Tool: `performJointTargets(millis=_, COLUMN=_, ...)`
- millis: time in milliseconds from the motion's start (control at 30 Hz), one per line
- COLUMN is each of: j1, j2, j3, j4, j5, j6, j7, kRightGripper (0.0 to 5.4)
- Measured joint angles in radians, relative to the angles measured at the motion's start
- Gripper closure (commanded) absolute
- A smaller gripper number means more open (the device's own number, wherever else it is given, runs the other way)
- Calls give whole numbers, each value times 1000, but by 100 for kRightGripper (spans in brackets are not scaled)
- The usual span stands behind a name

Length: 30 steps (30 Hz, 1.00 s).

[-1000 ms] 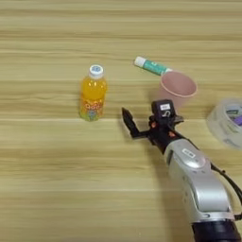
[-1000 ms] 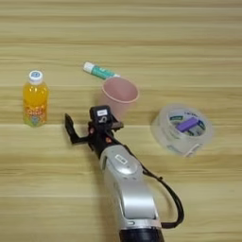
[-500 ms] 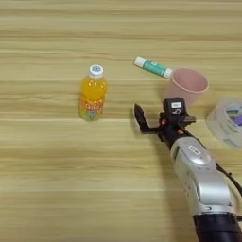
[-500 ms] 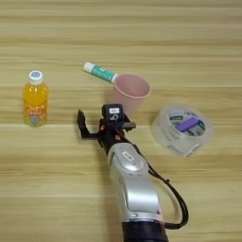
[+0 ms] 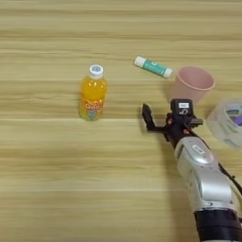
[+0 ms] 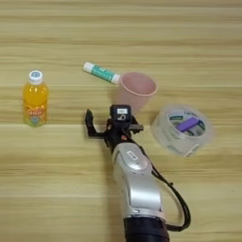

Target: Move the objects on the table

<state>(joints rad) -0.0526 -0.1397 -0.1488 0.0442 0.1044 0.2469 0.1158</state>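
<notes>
The right gripper (image 6: 105,124) is spread open and holds nothing. Just behind its right finger stands the pink paper cup (image 6: 136,90), upright, light and easily crushed; I judge a gentle hold across its wall safest.

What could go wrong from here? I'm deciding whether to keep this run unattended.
The gripper sits right beside the pink paper cup, which stands upright; a sweep of the silver forearm could knock it into the white-and-teal glue stick lying at its rim. The clear tape roll with a purple block in it lies close to the forearm's right and might get nudged. The small orange juice bottle stands upright and narrow, so a clumsy approach may topple it.
</notes>
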Motion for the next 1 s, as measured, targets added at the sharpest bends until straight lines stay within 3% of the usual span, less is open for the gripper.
performJointTargets(millis=700, j1=-17, j2=0, j3=-38, j4=24, j5=2, j6=-17, j7=-16, kRightGripper=5)
performJointTargets(millis=1000, j1=92, j2=-3, j3=0, j4=-159, j5=-1, j6=29, j7=15, kRightGripper=5)
